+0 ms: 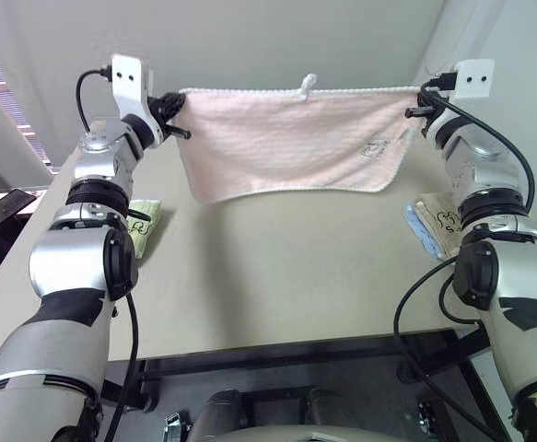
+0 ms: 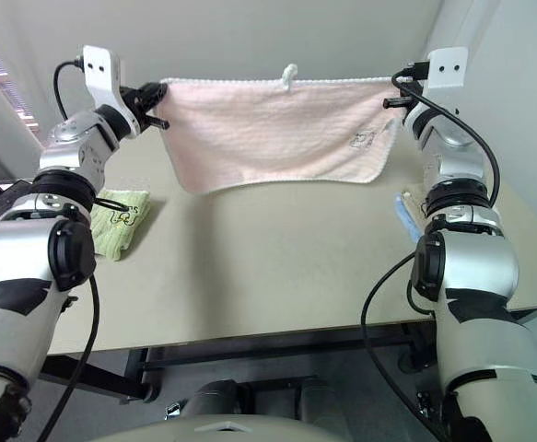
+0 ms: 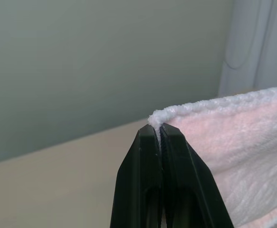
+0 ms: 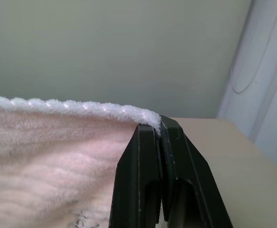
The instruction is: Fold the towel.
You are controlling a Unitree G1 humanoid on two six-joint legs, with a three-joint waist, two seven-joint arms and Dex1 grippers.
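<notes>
The pale pink towel (image 1: 291, 138) hangs stretched in the air above the table, its white-trimmed top edge level and a small loop (image 1: 307, 86) standing up at the middle. A small dark embroidered mark (image 1: 375, 147) sits near its right side. My left gripper (image 1: 178, 103) is shut on the towel's top left corner, and the left wrist view shows the corner (image 3: 158, 118) pinched between the black fingers. My right gripper (image 1: 419, 101) is shut on the top right corner (image 4: 150, 118). The towel's lower edge hangs free above the tabletop.
The beige table (image 1: 277, 276) lies under the towel. A folded light-green towel (image 2: 119, 221) rests at its left side. A folded cloth with blue trim (image 1: 431, 224) lies at the right, behind my right arm. A wall stands close behind the table.
</notes>
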